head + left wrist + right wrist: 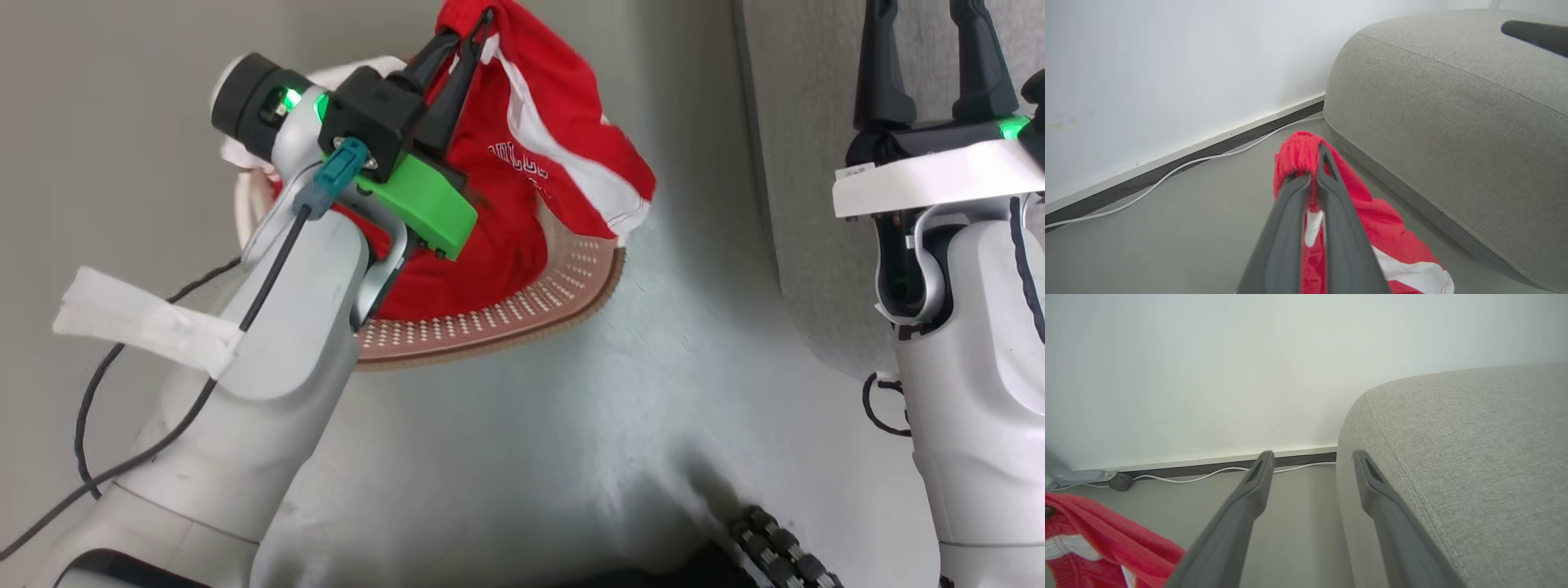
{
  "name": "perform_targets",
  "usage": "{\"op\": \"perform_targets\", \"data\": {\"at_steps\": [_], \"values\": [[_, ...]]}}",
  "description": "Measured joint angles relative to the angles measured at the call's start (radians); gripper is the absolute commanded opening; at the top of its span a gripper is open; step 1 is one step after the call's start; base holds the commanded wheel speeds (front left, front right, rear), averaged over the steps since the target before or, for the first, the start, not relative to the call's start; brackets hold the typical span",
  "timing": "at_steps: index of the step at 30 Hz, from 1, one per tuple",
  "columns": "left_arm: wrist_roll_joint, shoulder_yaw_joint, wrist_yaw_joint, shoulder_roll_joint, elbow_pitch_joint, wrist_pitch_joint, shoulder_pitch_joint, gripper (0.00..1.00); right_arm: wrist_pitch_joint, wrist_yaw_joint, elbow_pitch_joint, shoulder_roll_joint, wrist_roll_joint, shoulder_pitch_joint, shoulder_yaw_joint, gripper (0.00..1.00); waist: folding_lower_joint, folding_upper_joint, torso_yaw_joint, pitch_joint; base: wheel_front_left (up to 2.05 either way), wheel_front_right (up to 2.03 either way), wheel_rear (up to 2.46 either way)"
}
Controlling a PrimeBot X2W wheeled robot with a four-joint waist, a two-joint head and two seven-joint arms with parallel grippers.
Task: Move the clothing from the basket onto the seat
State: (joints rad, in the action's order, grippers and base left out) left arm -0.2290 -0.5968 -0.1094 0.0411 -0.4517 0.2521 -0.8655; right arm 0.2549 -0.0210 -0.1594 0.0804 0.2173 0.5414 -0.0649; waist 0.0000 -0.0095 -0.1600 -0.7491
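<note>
**A:** The left gripper is pinched tight on a bunched fold of the clothing. The red garment hangs lifted over the basket.

**B:** There's more red fabric lying inside it underneath. We can't tell whether that's the same piece or another.

**A:** Over on the other side, the right gripper is spread wide and holds nothing. It hangs just beside the rounded edge of the seat.

**B:** So we read this as the carry. How do we do it well?

**A:** First we go up until the trailing hem is free of the brown rim. If it snags there, it tugs straight against a small pinch.

**B:** Then we go across to the grey cushion, and we take it slowly. Soft cloth swings, and only a fold is clamped.

**A:** We let go well past that rounded edge, not at it. Dropped on the curve, the garment probably slides to the floor.

**B:** The idle arm sits close to the path, so we'd swing clear of it.
</note>
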Motion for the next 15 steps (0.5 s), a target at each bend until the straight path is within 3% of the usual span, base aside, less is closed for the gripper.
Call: {"op": "perform_targets", "data": {"at_steps": [15], "values": [[-0.021, 0.016, 0.005, -0.004, 0.047, 0.0, 0.067, 0.0, 0.0, -0.023, -0.063, 0.008, -0.026, -0.096, 0.022, 1.0, 0.0, 0.0, 0.106, 0.223, 0.0, 0.0, 0.0]]}}
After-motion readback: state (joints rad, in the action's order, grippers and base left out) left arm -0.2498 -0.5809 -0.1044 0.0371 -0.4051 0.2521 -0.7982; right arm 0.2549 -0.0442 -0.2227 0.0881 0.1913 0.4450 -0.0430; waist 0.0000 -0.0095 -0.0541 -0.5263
